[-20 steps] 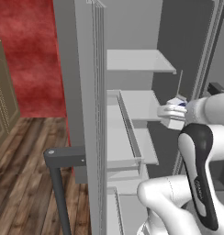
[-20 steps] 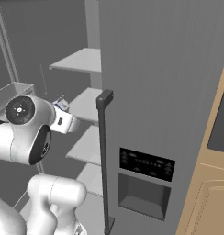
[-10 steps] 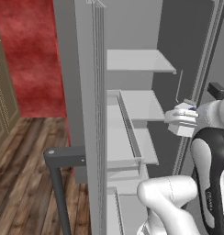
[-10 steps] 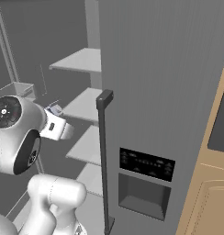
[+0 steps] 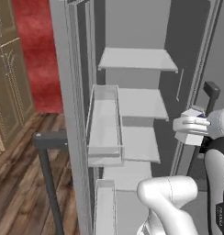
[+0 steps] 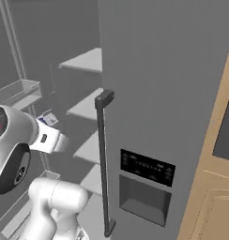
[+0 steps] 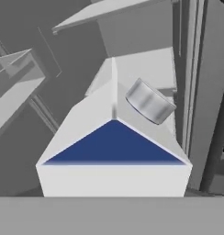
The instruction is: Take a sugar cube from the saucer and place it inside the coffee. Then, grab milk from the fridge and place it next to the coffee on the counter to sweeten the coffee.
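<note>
Fridge [image 5: 132, 59] stands open, pale shelves [image 5: 137, 103] stepping down inside, clear door bins [image 5: 103, 126] on the swung-out door at left. From the right base view the closed half of the fridge shows a long vertical bar handle [image 6: 103, 164] and a dark dispenser panel [image 6: 147, 168] below mid height.

The milk [image 5: 191, 126] is off the shelves, held in the air at the arm's end, just outside the right edge of the open compartment in the left base view. In the right base view the carton [image 6: 47, 118] peeks out behind the white wrist, blue patch and white top visible, in front of the shelf stack. The hand view has the carton [image 7: 114, 151] right up close: white gable ridge running up the middle, dark blue triangle on the near face, round grey cap [image 7: 149, 101] on the right slope.

Gripper [image 5: 193, 125] sits on the carton, and the carton hangs with nothing under it (so it reads as clamped on the milk), and the white fingers themselves are visible in front of the carton body in the left base view.

Wood floor [image 5: 17, 183] and a red wall [image 5: 38, 50] sit left of the fridge door. Tan cabinet front [image 6: 215, 197] at the far right of the right base view.
</note>
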Available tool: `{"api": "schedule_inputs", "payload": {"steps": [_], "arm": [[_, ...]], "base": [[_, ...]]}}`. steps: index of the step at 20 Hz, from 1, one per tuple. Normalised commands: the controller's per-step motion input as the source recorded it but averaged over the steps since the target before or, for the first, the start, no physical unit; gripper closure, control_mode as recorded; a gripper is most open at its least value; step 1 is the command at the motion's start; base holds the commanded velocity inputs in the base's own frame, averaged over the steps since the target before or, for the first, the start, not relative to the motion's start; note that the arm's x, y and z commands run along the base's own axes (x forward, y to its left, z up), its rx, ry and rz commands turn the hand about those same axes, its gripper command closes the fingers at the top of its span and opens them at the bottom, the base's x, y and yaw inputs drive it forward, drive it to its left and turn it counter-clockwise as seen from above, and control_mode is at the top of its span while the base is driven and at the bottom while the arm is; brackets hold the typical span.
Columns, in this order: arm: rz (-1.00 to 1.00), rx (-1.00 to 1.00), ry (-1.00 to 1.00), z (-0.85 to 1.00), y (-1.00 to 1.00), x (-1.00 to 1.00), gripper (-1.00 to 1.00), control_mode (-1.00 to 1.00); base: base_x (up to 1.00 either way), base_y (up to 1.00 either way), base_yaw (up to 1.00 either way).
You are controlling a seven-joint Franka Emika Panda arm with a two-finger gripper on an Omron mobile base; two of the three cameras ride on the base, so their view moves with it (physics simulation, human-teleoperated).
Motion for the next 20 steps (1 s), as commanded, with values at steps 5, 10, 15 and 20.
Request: {"api": "schedule_inputs", "payload": {"steps": [5,10,15,20], "arm": [[0.0,0.0,0.0,0.0,0.0,0.0,1.0,1.0],[0.0,0.0,0.0,0.0,0.0,0.0,1.0,1.0],[0.0,0.0,0.0,0.0,0.0,0.0,1.0,1.0],[0.0,0.0,0.0,0.0,0.0,0.0,1.0,1.0]], "base": [[-0.63,-0.33,0.83],[-0.59,-0.03,1.0],[-0.48,0.77,0.91],[-0.23,1.0,0.65]]}}
